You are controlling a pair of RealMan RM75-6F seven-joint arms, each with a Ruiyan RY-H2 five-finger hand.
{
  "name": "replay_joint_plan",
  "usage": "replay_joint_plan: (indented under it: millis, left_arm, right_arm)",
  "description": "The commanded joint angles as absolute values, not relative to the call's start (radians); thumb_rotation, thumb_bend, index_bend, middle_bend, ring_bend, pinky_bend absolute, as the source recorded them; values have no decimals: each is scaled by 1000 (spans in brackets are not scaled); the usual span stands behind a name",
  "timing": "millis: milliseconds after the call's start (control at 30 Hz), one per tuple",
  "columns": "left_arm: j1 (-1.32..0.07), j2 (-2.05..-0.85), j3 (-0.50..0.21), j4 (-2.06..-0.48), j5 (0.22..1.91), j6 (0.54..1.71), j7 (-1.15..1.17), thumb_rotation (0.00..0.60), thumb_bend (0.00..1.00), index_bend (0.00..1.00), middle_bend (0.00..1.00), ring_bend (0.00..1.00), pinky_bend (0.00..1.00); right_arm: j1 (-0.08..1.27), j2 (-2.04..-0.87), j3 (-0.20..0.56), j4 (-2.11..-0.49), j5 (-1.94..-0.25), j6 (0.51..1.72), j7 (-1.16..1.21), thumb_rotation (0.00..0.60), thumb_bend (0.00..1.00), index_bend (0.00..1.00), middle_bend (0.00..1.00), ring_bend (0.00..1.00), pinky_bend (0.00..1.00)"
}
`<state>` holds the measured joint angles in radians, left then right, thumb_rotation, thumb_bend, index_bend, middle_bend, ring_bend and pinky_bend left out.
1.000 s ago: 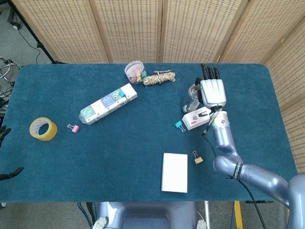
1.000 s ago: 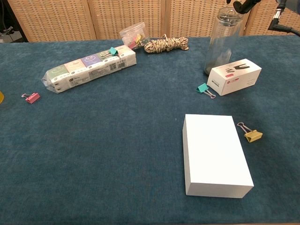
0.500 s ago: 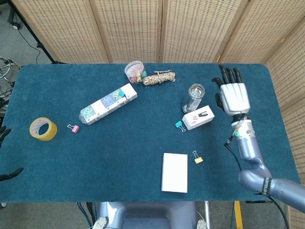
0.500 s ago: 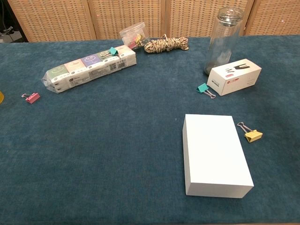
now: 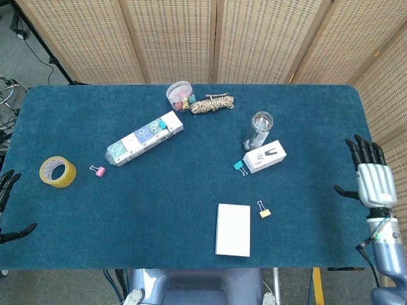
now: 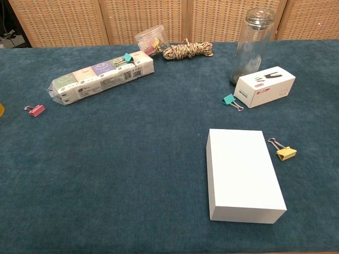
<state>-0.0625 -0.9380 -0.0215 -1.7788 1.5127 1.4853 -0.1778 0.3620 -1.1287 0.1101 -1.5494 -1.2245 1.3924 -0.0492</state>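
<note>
The glass jar is standing upright on the far right part of the table. The small printed box is lying just near of it, so close that I cannot tell whether they are touching. Nothing is gripping either one. The right hand is hovering well apart from them, over the table's right edge, with its fingers spread wide and nothing in them. By my judgement no handling of the jar or box is under way at this moment, and both are sitting free.

A teal clip is lying just left of the printed box. A yellow clip and a plain white box are resting nearer the front edge.

Farther left, a tissue pack is lying slantwise. A plastic tub and a rope bundle are sitting at the far side.

At the left edge the left hand is showing only in part, its fingers apart and holding nothing. It is hanging nearest the tape roll, with a pink clip just right of that.
</note>
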Motion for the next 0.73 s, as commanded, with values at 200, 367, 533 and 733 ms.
replay_joint_plan:
  millis: [200,367,533,733]
  left_arm:
    - [-59,-959,-16,-1763,1541,1504,-163,600,127,0,0,0,0]
    - [-58,-962,-13,-1764,1546,1504,-149,600,126,0,0,0,0]
    - [-58,-961,-9,-1767,1551,1501,-142,600,127,0,0,0,0]
    - [-53,-960,-8,-1768,1555,1511,-143,600,127,0,0,0,0]
  right_arm:
    - [257,-1189,66,-1404,-1301,1454,73,600,0,0,0,0,0]
    - [237,-1198,70,-1389,-1321,1463,80,600,0,0,0,0,0]
    - [218,-1196,76,-1406,-1341,1475,93,600,0,0,0,0,0]
    - [199,-1181,80,-1441,-1365,1485,100,600,0,0,0,0,0]
